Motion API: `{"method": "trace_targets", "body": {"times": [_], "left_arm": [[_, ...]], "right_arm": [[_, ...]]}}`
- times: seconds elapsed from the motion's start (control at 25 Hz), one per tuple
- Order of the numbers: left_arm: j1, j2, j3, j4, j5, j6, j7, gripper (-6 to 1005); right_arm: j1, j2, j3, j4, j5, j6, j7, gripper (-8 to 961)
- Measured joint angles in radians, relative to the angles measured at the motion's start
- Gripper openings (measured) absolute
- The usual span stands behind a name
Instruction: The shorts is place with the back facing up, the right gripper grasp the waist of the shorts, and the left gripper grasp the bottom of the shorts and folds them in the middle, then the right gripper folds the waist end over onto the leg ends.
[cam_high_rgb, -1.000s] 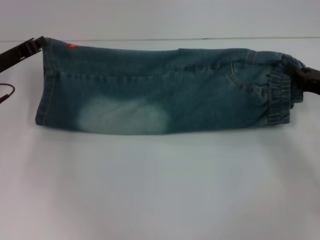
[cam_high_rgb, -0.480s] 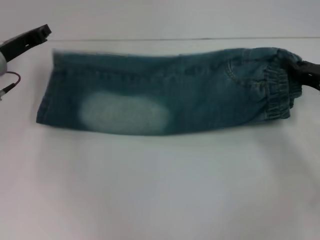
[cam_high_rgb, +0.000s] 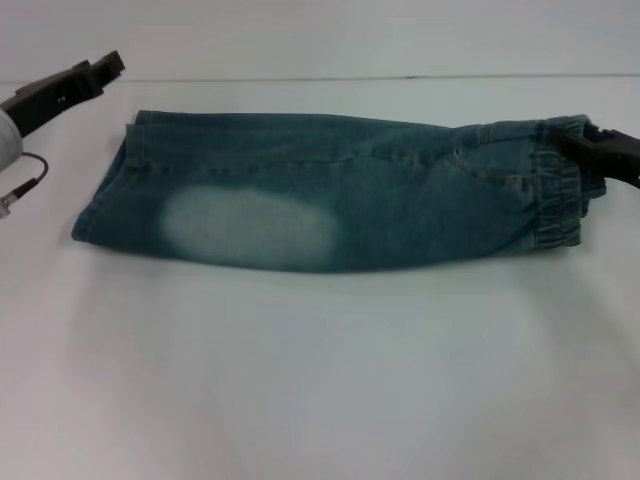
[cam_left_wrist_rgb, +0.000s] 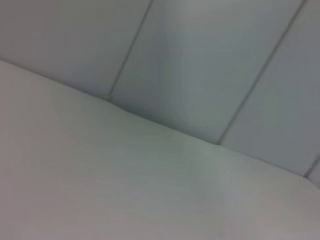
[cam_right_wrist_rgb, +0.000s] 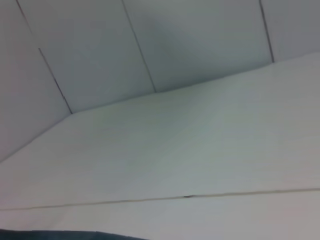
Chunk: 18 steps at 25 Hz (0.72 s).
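Since a second ago my left gripper (cam_high_rgb: 112, 62) has let go of the far leg-end corner and drawn off to the right; it now sits clear of the cloth, above the far left of the tabletop (cam_high_rgb: 320, 380). Released, that corner has dropped, and the leg ends (cam_high_rgb: 105, 190) lie flat again.

Shorts (cam_high_rgb: 330, 190): blue-green denim, folded lengthwise into one long band, lying across the far half of the tabletop. One pale faded patch (cam_high_rgb: 248, 230) on the near side, left of centre. A pocket seam shows toward the right.

Leg ends: at the left end of the band, resting on the tabletop, untouched.

Waist (cam_high_rgb: 558, 195): ruched elastic band at the right end. Its far corner is being released.

Right gripper (cam_high_rgb: 585, 140): at the right edge of the head view, opening at the far corner of the waist. It has not shifted much across the three frames.

Left gripper: black fingers pointing right, holding nothing; how far apart the fingers stand I cannot tell.

Wrist views: the left shows only pale surface and wall panels. The right shows the same, with a dark strip of denim (cam_right_wrist_rgb: 70, 235) at one edge.
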Motion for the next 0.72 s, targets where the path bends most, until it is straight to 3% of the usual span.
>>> {"method": "trace_targets", "body": {"times": [0.12, 0.32, 0.48, 0.6, 0.72], "left_arm": [[0.034, 0.001, 0.0, 0.005, -0.022, 0.105, 0.048, 345], [0.1, 0.003, 0.005, 0.008, -0.052, 0.328, 0.155, 549], [0.158, 0.012, 0.062, 0.028, -0.038, 0.56, 0.221, 730], [0.196, 0.013, 0.148, 0.076, -0.018, 0.692, 0.223, 844], [0.212, 0.014, 0.223, 0.111, 0.045, 0.815, 0.218, 907]], "right_arm": [[-0.013, -0.019, -0.014, -0.006, 0.0, -0.01, 0.05, 363], [-0.035, -0.063, -0.072, -0.034, -0.004, -0.034, 0.164, 617], [-0.051, -0.098, -0.153, -0.168, -0.096, -0.119, 0.391, 849], [-0.045, -0.114, -0.164, -0.228, -0.167, -0.186, 0.493, 885], [-0.013, -0.15, -0.195, -0.312, -0.296, -0.311, 0.663, 922]]}}
